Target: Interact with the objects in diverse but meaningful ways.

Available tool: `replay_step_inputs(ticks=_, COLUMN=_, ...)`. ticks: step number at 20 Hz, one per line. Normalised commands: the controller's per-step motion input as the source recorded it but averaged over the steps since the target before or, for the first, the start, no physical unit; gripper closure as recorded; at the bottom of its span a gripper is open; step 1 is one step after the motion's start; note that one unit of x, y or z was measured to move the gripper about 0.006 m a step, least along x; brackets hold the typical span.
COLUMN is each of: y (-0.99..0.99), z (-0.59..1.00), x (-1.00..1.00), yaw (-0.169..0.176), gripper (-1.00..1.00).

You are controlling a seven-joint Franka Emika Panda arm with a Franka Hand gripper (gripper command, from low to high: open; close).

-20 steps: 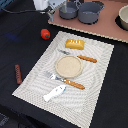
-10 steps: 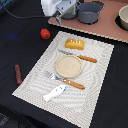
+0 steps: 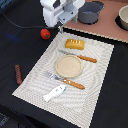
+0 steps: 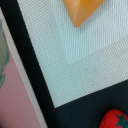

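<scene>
On the dark table (image 3: pixel 107 95) lies a pale placemat (image 3: pixel 97 75) carrying the yellow-orange bread block (image 3: pixel 75 44) and white fish (image 3: pixel 54 92), with the brown sausage (image 3: pixel 18 73) and red tomato (image 3: pixel 45 33) off it, the tomato near the pincer (image 3: pixel 61 25), which is open.

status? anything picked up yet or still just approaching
Nothing looks handled yet: tomato and sausage lie on the dark table, bread block and fish on the placemat. In hand: the gripper hangs near the tomato and the mat's corner. All interaction remains.
</scene>
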Motion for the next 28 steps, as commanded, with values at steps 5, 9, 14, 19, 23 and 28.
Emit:
replay_step_inputs(ticks=5, y=0.0, z=0.04, x=0.33, yaw=0.175, gripper=-1.0)
replay_step_inputs(ticks=9, y=0.0, z=0.13, x=0.78, yaw=0.025, gripper=-1.0)
replay_step_inputs(ticks=14, y=0.0, z=0.1, x=0.89, yaw=-0.028, gripper=-1.0)
replay_step_inputs(ticks=19, y=0.03, z=-0.03, x=0.8, yaw=-0.025, gripper=-1.0)
replay_step_inputs(ticks=23, y=0.19, z=-0.23, x=0.48, yaw=0.0, gripper=-1.0)
replay_step_inputs(ticks=28, y=0.3, z=-0.2, x=0.46, yaw=0.0, gripper=-1.0)
